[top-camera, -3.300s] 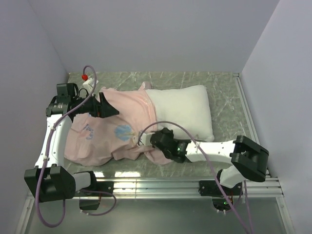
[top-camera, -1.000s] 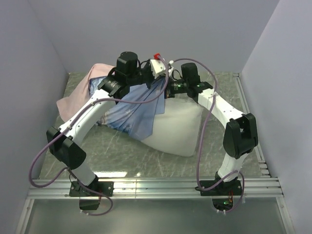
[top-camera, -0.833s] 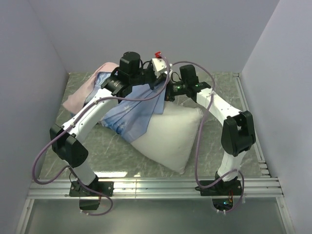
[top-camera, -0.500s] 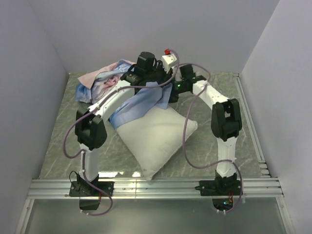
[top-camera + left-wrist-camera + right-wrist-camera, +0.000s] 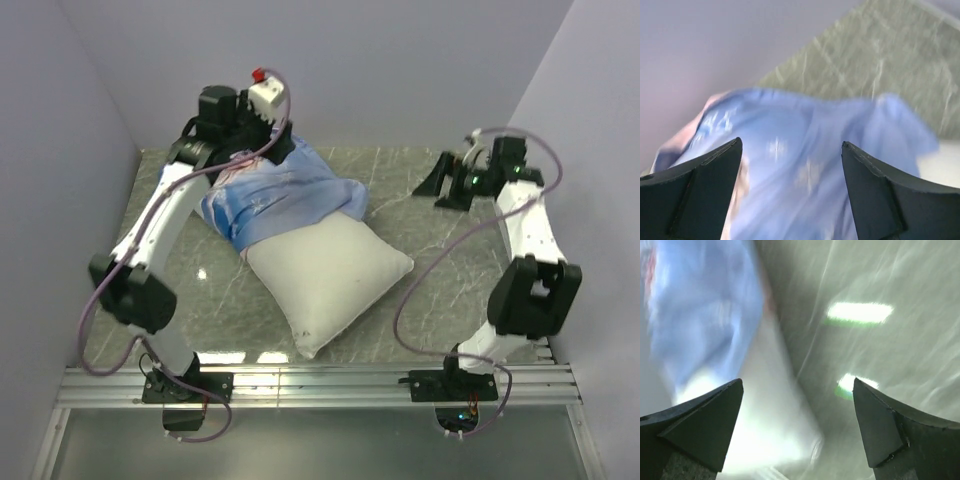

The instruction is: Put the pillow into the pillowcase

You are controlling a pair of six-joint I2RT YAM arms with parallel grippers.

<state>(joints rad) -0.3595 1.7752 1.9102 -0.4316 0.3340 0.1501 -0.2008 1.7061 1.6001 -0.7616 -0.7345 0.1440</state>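
The left gripper (image 5: pixel 791 144), above the bunched blue pillowcase (image 5: pixel 290 195), and the right gripper (image 5: pixel 798 382), over bare marbled table (image 5: pixel 455 265), both gape wide and empty, while the white pillow (image 5: pixel 330 275) lies diagonally, its far end covered by that pillowcase.

Overhead view and both wrist views share the pillowcase (image 5: pixel 285 190).

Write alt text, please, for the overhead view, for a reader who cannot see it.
A white pillow lies slantwise on a green marbled table, its far end covered by a blue pillowcase. The left claw hangs open above the pillowcase; the right claw is open over the table, apart from both.
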